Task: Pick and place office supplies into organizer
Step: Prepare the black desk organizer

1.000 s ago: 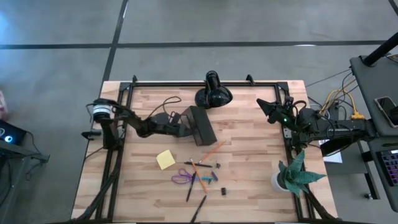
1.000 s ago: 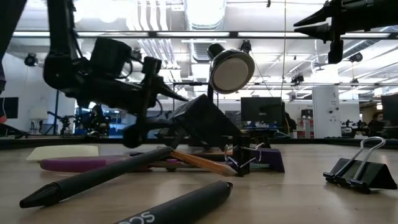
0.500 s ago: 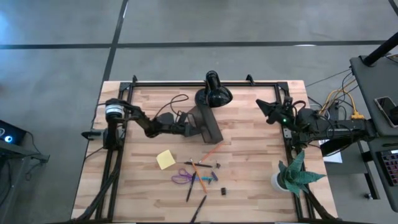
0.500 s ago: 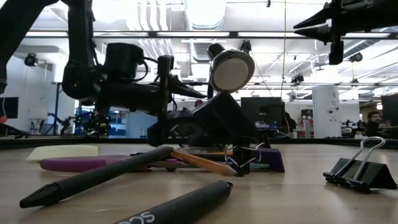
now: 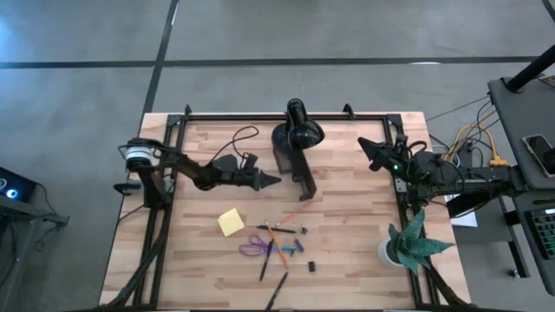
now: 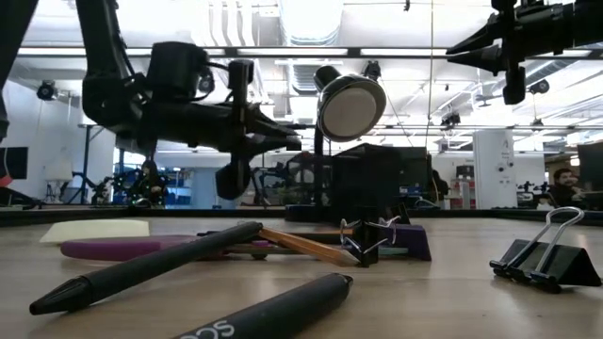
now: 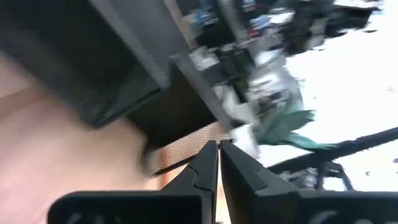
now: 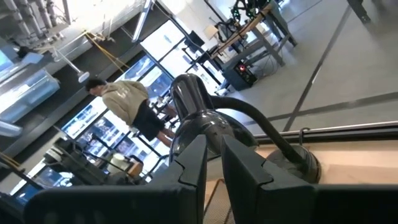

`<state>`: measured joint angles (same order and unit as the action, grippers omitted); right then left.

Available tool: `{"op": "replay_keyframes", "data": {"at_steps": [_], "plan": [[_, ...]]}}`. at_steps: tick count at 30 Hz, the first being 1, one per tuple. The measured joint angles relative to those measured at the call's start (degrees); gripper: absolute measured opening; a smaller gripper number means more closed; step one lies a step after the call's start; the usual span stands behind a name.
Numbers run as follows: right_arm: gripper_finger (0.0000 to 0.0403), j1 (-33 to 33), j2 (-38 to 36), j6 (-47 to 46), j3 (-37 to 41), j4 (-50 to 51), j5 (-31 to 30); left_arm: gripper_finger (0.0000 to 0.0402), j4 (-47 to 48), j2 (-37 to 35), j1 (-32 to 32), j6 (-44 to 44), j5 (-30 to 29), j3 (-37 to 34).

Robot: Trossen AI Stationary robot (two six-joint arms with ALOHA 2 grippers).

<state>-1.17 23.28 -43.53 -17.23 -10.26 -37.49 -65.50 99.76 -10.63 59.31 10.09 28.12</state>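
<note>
The organizer [image 5: 295,169], a small black box, stands on its base on the table in front of the lamp; the low view shows it level [image 6: 370,179]. My left gripper [image 5: 277,180] hangs shut just to its left, pointing level at it with nothing between the fingers [image 6: 294,143]; I see a small gap to the box. The office supplies lie nearer the front: a yellow sticky pad [image 5: 231,222], purple scissors [image 5: 253,249], an orange pencil [image 5: 297,209] and black pens [image 5: 265,264]. My right gripper [image 5: 364,143] waits shut at the far right, raised.
A black dome lamp [image 5: 297,132] stands at the far edge right behind the organizer. A green plant in a white pot [image 5: 409,243] sits at the right front corner. A binder clip [image 6: 546,259] lies near the front. A black frame [image 5: 260,113] rims the table.
My left gripper has shut from about half open and has risen a little. The organizer, which leaned tilted against it, has settled upright on its base, a bit nearer the lamp.
</note>
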Motion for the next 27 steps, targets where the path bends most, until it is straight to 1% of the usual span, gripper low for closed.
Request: {"op": "replay_keyframes", "data": {"at_steps": [4,6,8,11,16,18,20,23,27], "plan": [[0.0043,0.0,0.0,0.0,0.0,0.0,0.0,0.0001,10.3,-2.3,0.0,-0.1,-1.2,0.0],[0.0043,0.0,0.0,0.0,0.0,0.0,0.0,0.0005,10.5,-3.1,0.0,0.2,-2.0,-0.3],[0.0043,0.0,0.0,0.0,0.0,0.0,0.2,0.0017,10.2,-4.9,0.1,0.3,-3.4,-0.4],[0.0043,0.0,0.0,0.0,0.0,0.0,0.4,0.0051,11.0,-7.3,-0.1,-0.1,-4.9,-0.4],[0.0043,0.0,0.0,0.0,0.0,0.2,0.5,0.0134,15.8,-9.2,-1.4,0.3,-8.5,0.1],[0.0043,0.0,0.0,0.0,0.0,0.3,0.5,0.0166,17.1,-8.3,-2.6,2.0,-8.1,0.3],[0.0043,0.0,0.0,0.0,0.0,0.4,0.5,0.0191,16.0,-6.7,-3.9,3.3,-5.8,0.8],[0.0043,0.0,0.0,0.0,0.0,0.6,0.5,0.0211,12.9,-4.7,-5.0,3.4,-4.1,2.3],[0.0043,0.0,0.0,0.0,0.0,0.7,0.6,0.0216,11.8,-2.7,-5.9,3.0,-3.8,4.9]]}}
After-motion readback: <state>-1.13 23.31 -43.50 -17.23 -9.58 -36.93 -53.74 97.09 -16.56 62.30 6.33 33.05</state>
